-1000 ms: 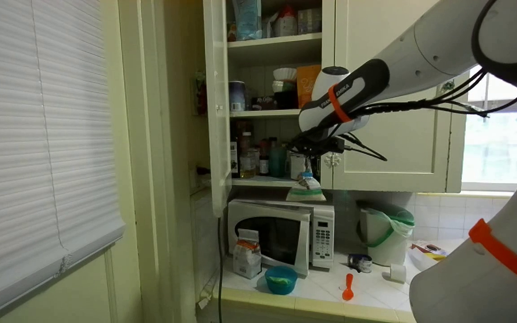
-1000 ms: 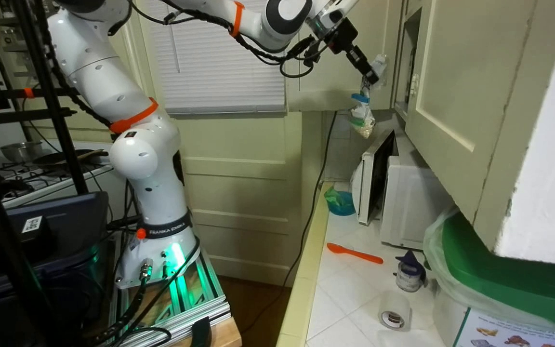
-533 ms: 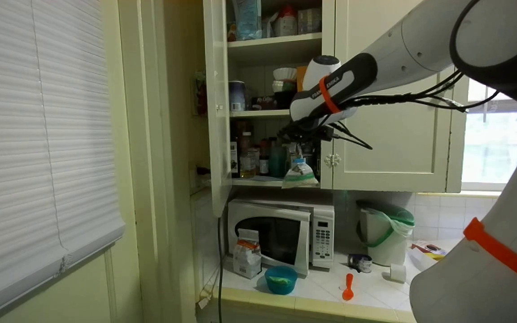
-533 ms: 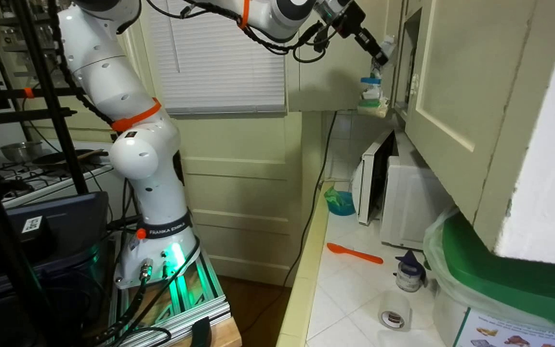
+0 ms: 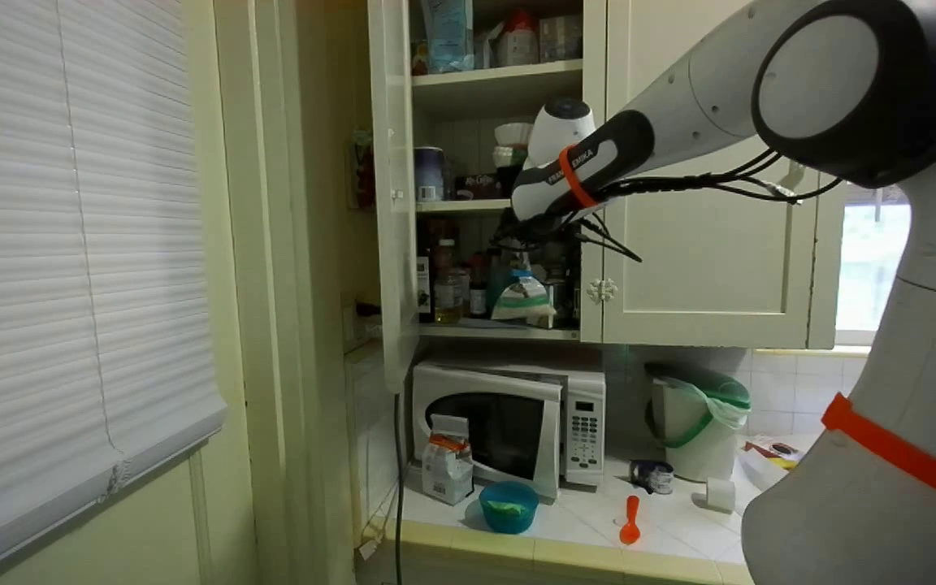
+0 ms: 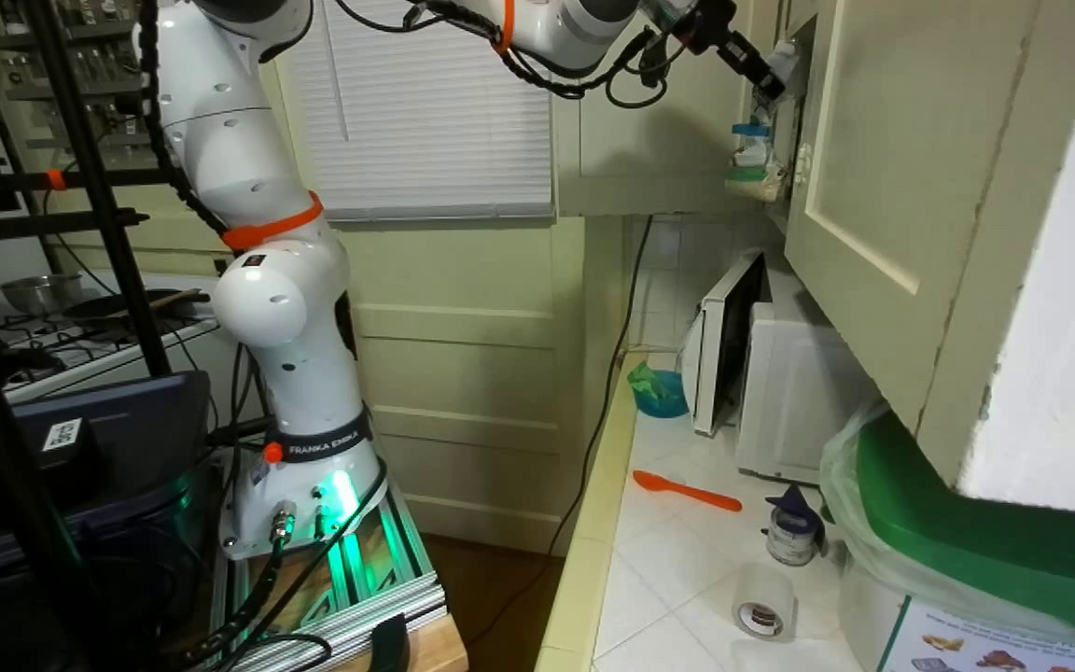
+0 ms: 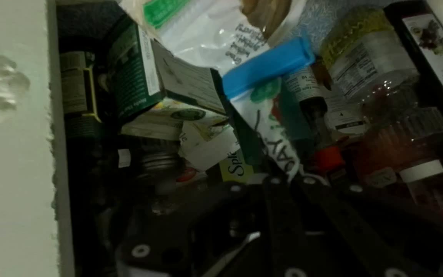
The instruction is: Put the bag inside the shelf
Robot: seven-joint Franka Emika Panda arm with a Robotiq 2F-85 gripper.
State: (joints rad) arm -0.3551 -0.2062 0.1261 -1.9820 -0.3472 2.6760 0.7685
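Observation:
The bag (image 5: 523, 304) is a small limp pale pouch with a green stripe and a blue clip (image 7: 269, 66) near its top. My gripper (image 6: 771, 91) is shut on the bag's narrow upper end, and the bag hangs below the fingertips. In the wrist view the gripper (image 7: 291, 181) pinches the printed end, and the bag's body (image 7: 210, 36) spreads beyond the clip. The shelf (image 5: 500, 78) is an open off-white cupboard. In an exterior view the bag (image 6: 754, 177) hangs at the opening, just above the lowest board's level (image 5: 452, 331). The fingertips are hidden behind the wrist in an exterior view.
Bottles (image 5: 447, 284), jars and a green box (image 7: 133, 73) crowd the lowest compartment. The cupboard's open door (image 5: 395, 203) stands at one side, the frame edge (image 7: 17, 184) at the other. The microwave (image 5: 586, 431) stands below with its door ajar. A middle board (image 5: 456, 206) lies above.
My gripper has moved up and towards the cupboard, carrying the bag. The bag rose from below the lowest board's edge to just above it, at the opening.

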